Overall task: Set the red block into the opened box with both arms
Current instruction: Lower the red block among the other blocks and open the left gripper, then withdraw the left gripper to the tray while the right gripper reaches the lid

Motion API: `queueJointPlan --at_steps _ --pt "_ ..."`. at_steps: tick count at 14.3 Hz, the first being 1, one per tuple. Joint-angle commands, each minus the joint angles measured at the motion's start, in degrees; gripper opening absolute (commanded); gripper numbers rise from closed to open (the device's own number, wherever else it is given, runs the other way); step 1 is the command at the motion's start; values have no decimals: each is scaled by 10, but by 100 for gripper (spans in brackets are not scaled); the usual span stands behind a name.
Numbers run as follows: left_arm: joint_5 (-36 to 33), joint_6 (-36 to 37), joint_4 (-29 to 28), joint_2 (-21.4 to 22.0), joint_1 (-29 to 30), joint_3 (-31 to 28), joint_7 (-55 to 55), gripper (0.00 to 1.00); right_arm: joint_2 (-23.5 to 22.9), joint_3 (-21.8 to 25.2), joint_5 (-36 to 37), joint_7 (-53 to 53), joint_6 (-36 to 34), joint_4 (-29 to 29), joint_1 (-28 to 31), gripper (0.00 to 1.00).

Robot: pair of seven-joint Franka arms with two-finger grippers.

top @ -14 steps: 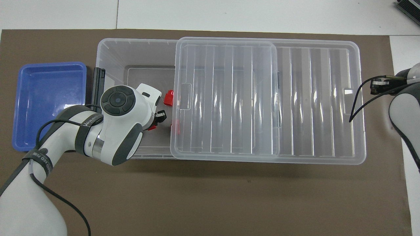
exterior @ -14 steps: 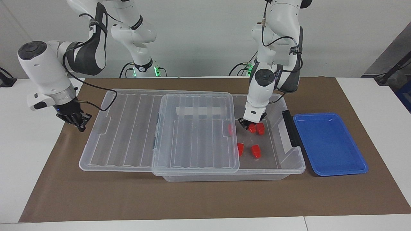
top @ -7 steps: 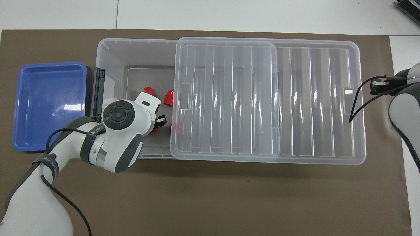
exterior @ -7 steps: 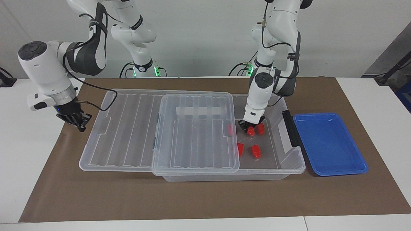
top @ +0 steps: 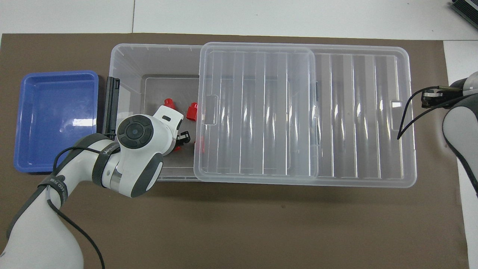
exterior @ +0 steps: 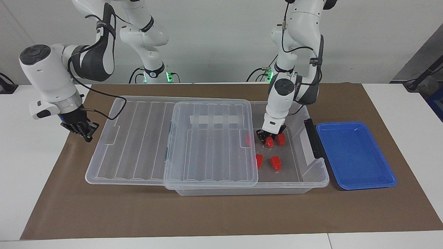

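Red block [exterior: 270, 141] in box [exterior: 313, 174], under left end effector [exterior: 267, 135]

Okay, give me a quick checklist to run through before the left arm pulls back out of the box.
1. Box open at the left arm's end, lid slid aside: ok.
2. Red block down on the box floor under the left gripper: ok.
3. Left gripper fully let go of the block: ok.
4. Other blocks lying in the box: ok.
5. Right gripper waiting past the lid's end, over the mat: ok.
6. Blue tray empty: ok.
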State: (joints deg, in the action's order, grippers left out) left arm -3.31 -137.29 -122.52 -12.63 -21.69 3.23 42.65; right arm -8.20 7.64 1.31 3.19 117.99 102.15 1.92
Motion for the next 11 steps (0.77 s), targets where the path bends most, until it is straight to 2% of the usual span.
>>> queueJointPlan --at_steps 1,4,8,11 --pt "-11 -11 -8 4 0 -3 -3 77 0 1 -8 -17 11 6 2 0" --pt "-11 19 11 7 -2 -3 2 77 1 1 -8 -17 11 6 2 0" --pt "-6 176 105 20 -3 -2 2 79 0 1 -8 -17 11 6 2 0" --pt "2 261 156 39 0 -7 -4 84 1 1 -8 -17 11 6 2 0"
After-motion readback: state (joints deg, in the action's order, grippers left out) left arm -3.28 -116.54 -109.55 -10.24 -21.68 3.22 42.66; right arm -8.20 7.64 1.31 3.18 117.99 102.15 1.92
